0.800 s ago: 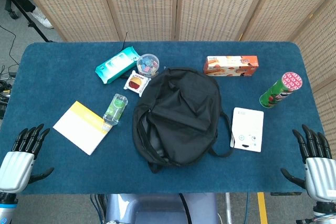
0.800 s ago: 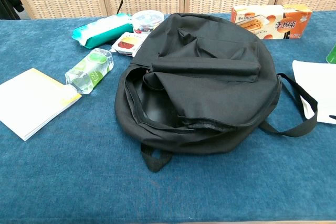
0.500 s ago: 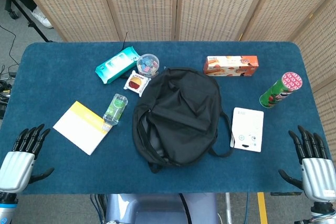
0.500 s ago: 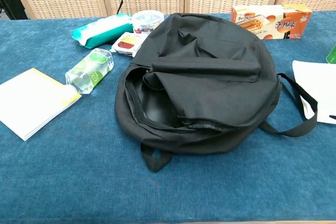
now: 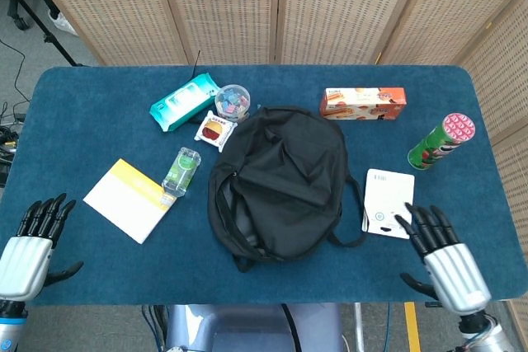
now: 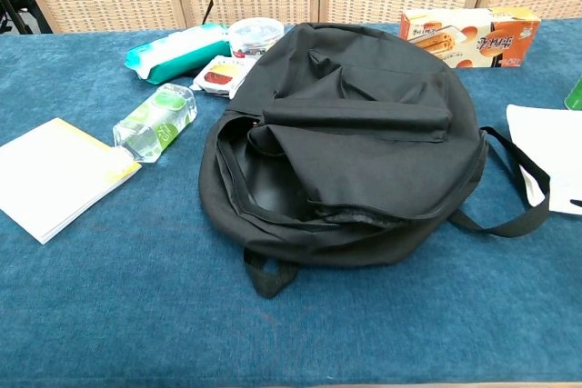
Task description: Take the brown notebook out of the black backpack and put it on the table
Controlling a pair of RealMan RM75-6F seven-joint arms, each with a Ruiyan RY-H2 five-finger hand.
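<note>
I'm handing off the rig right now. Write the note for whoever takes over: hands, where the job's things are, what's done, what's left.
Left hand: open, empty, at the near left table edge.
Right hand: open, empty, fingers spread, near the white booklet on the backpack's right; it has moved in from the table's right edge within the last second.
Black backpack: lying flat mid-table, zipper open on the near left side.
Brown notebook: not visible in either view.
Done: nothing yet; the backpack is untouched.
Left: reach into the opening, pull the notebook out, set it on a bare part of the blue table.

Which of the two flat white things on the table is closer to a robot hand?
The white square device right of the black backpack; the right robot hand overlaps it.
</note>
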